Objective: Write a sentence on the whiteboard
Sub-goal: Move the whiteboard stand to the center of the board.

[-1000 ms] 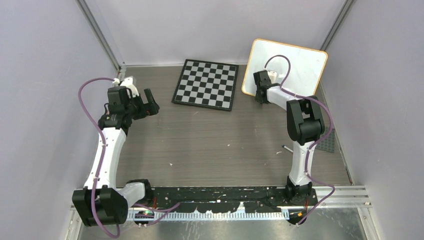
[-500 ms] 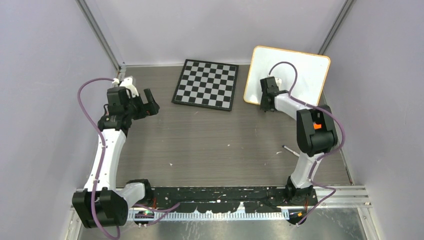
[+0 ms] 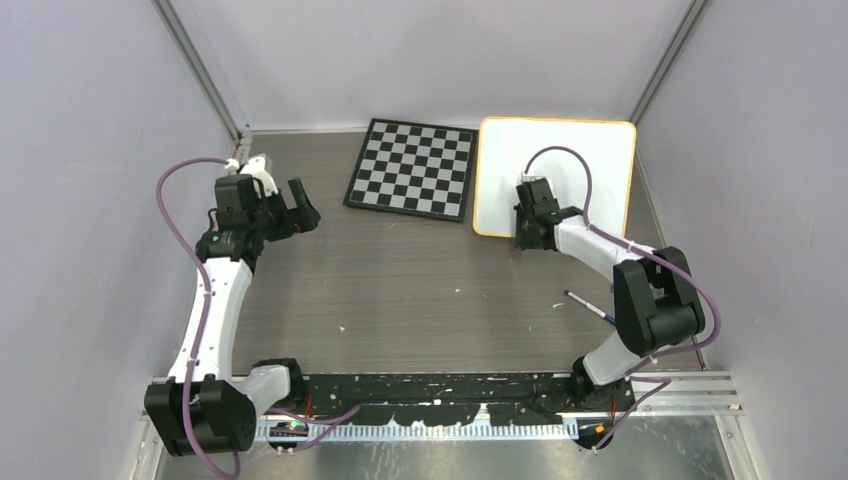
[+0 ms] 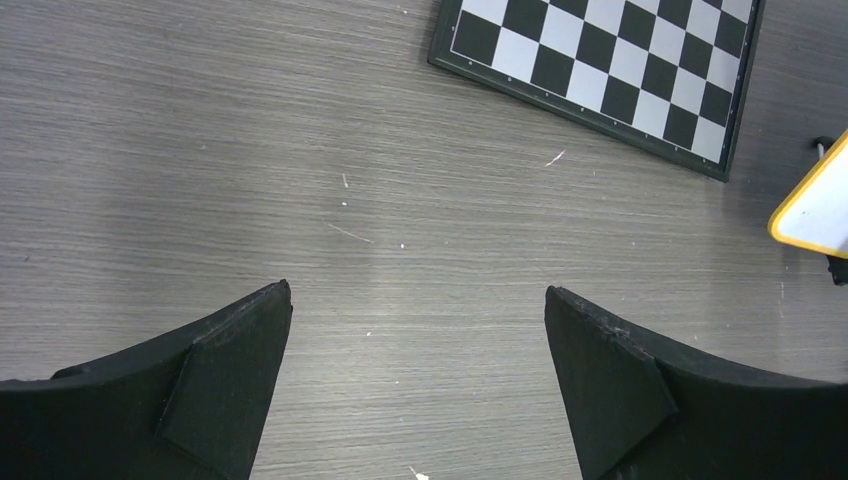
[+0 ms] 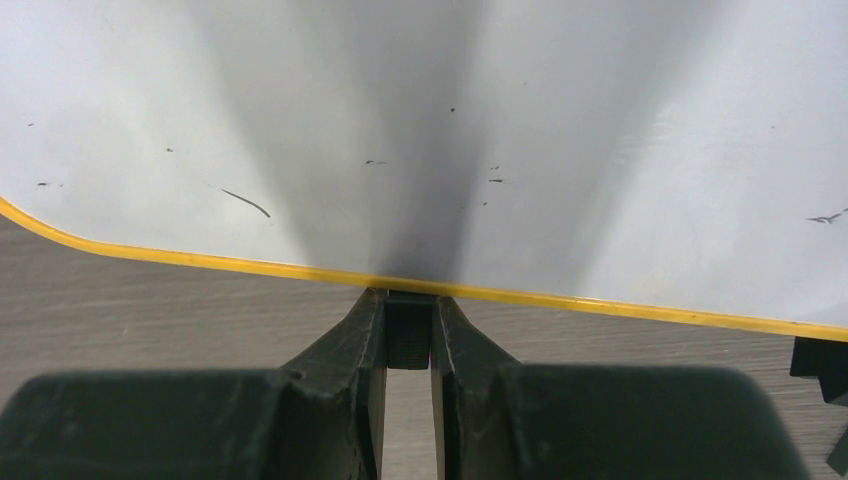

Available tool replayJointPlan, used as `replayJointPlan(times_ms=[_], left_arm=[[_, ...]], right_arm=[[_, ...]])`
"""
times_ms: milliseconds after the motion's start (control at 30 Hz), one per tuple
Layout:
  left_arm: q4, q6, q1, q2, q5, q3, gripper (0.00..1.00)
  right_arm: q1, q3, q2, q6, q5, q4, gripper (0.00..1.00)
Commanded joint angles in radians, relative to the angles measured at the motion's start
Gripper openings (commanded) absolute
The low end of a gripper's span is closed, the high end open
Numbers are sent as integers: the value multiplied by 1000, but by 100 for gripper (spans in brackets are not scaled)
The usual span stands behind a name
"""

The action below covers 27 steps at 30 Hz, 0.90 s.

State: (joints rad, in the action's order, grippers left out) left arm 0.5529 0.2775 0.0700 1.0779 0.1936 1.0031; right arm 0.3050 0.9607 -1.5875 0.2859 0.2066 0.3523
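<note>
Grey wood-grain table (image 3: pixel 400 280) fills the walled cell. Above it the whiteboard (image 3: pixel 600 170) is held up, stretching away just ahead of the right gripper (image 3: pixel 527 234). In the right wrist view this gripper (image 5: pixel 408 300) has its jaws nearly closed and pinches the board (image 5: pixel 400 120) at the near yellow rim, it seems on a small black clip (image 5: pixel 408 330) there. I think it holds the edge this way in order to move and turn the board to a good place for writing. The surface carries only a few faint stray marks, no sentence. The left gripper (image 3: pixel 303 205) hangs with jaws wide apart and nothing between them (image 4: pixel 417 295), probably only waiting. The chessboard (image 3: pixel 412 168) is ahead of it and to its right. A marker (image 3: pixel 588 305) lies behind the right gripper, near that arm's elbow, not yet taken.

One second ago the board was turned at an angle, further to the right. Now its sides run straight with the table and it is just beside the chessboard. The right elbow has swung back toward the bases. The left arm has not changed.
</note>
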Motion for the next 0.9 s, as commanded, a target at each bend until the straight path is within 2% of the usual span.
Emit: replayJointPlan(times_ms=[0, 633, 867], left_arm=[[27, -12, -2, -11, -18, 59, 100], [91, 42, 8, -7, -62, 131, 100], [113, 93, 13, -13, -60, 183, 100]], right_arm=[[71, -14, 90, -19, -46, -32, 0], [301, -148, 247, 1, -164, 70, 0], [393, -146, 231, -19, -303, 65, 0]])
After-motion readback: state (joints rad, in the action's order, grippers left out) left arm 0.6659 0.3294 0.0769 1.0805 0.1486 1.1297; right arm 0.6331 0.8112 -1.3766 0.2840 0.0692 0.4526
